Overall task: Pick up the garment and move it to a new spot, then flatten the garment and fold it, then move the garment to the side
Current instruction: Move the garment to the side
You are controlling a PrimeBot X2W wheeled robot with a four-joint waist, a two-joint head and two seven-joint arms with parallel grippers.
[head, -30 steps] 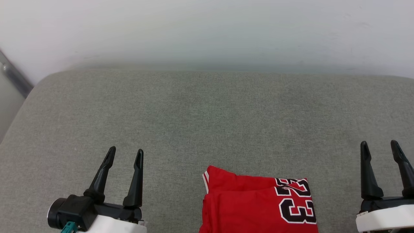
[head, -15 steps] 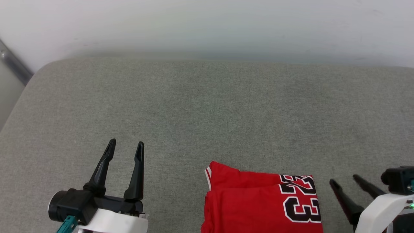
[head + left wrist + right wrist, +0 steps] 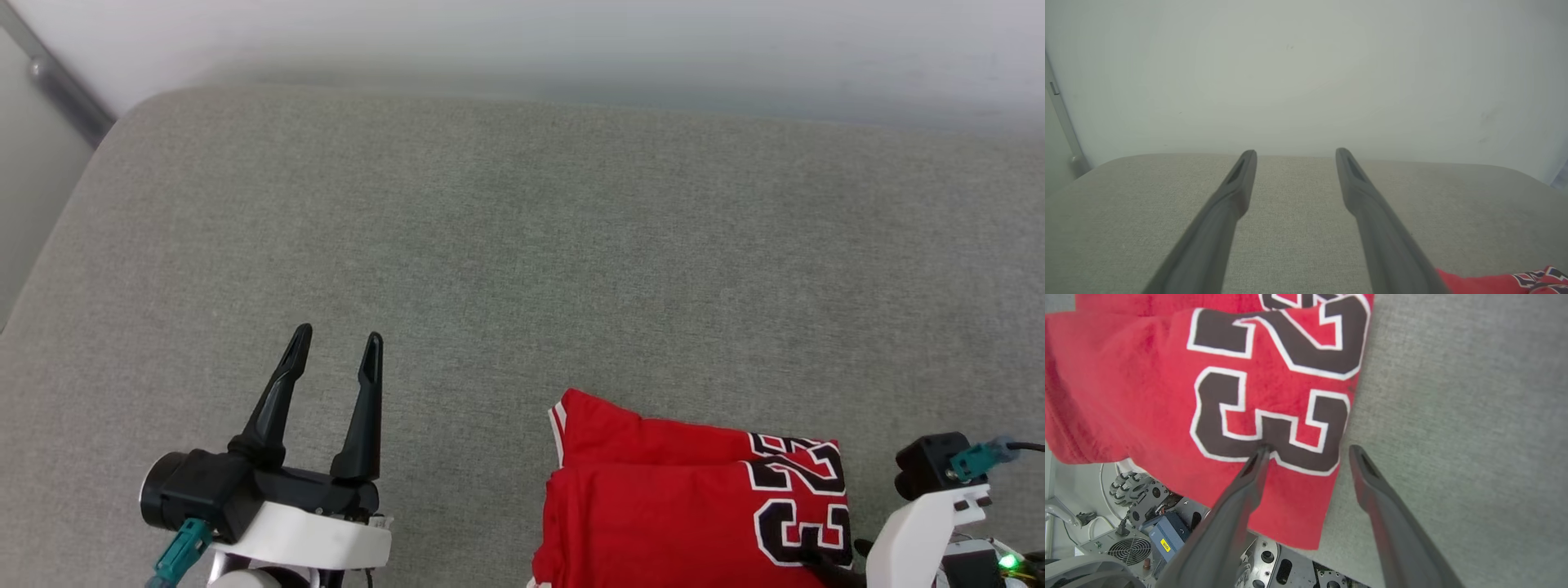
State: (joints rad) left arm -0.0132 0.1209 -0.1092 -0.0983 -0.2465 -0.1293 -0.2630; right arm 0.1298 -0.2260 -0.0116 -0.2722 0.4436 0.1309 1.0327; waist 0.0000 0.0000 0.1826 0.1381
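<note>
Grey cushion (image 3: 490,245); folded garment (image 3: 653,523); right claw (image 3: 1309,451) spread astride its edge.

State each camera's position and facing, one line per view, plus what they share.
Head view: on the head, facing forward and down at the cushion and folded garment; shows the open left gripper and right arm.
Left wrist view: on that wrist, looking along its fingers across the cushion to the wall.
Right wrist view: on that wrist, looking down; the open right gripper straddles the garment's edge.
All three show the garment.
</note>
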